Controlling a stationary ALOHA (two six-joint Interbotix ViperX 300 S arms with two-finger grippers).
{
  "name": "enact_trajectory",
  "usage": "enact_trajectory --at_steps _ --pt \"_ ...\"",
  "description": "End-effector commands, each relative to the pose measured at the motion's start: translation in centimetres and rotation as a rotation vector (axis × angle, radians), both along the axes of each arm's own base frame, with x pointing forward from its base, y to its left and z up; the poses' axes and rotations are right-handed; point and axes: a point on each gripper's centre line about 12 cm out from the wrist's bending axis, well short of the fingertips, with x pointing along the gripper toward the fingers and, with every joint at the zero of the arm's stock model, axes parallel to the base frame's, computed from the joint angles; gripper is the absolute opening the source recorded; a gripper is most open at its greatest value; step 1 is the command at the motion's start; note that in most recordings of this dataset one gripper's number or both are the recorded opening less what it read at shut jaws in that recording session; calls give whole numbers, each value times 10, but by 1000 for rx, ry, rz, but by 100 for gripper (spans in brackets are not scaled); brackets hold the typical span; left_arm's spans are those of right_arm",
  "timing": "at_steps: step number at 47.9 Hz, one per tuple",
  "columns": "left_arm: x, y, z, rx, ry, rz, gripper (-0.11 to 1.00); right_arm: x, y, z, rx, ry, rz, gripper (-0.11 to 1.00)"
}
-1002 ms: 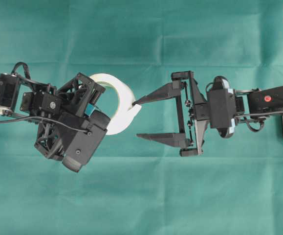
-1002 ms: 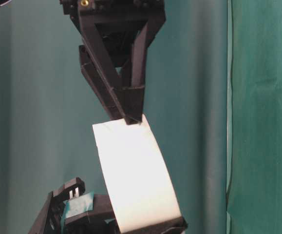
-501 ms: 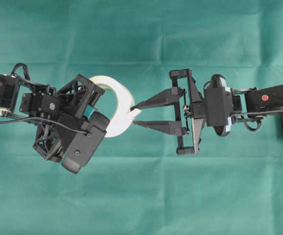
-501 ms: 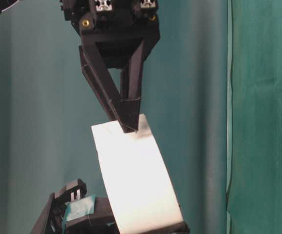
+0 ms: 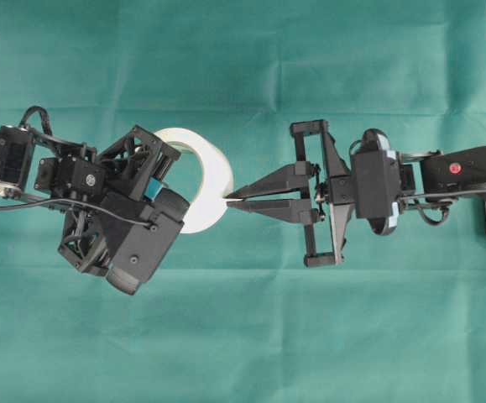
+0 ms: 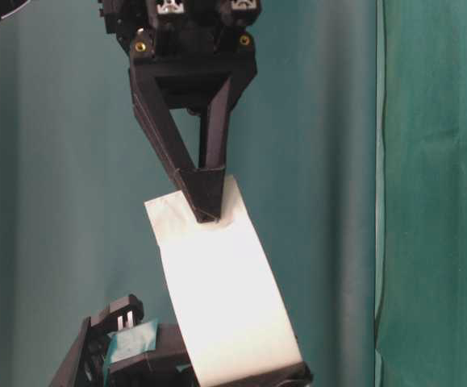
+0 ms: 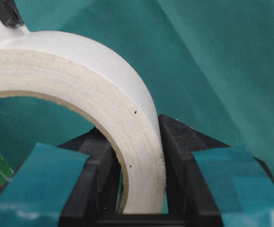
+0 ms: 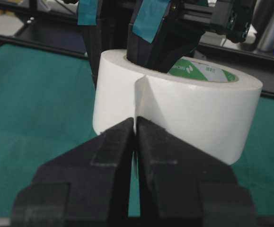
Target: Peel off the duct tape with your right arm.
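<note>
The duct tape [image 5: 199, 179] is a wide white roll with a smooth, slightly glossy outer face. Its side edge is cream and faintly speckled in the left wrist view, and its inner core is pale green with printed lettering, seen in the right wrist view [image 8: 177, 101]. The roll sits left of the overhead view's middle, over the green table [image 5: 243, 336], and is held roughly flat, with its open centre seen from above.

The left pincer [image 7: 141, 189], with teal patches on its fingers [image 7: 37, 175], is clamped on the roll's wall at about seven o'clock of the roll in the overhead view, one finger inside the ring and one outside.

At three o'clock of the roll a short loose tab [image 8: 137, 101] lifts away from the outer wrap, leaving a thin vertical seam in the right wrist view. The right arm [image 5: 465, 172] reaches in from the right edge, and its right pincer [image 5: 230, 200] has its two plain black pointed fingers [image 8: 87, 165] brought together on that tab, tips just beside the roll's face. In the table-level view the tips [image 6: 204, 211] meet on the upper end of the white strip.
</note>
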Motion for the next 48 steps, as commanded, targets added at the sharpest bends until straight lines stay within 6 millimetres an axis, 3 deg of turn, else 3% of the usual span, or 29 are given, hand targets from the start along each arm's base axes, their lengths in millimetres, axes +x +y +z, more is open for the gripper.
enact_trajectory --at_steps 1,48 --pt "1 1 11 0 -34 0 21 2 1 11 4 -37 4 -9" --pt "0 20 4 -60 -7 138 21 2 8 12 10 -47 21 -9"
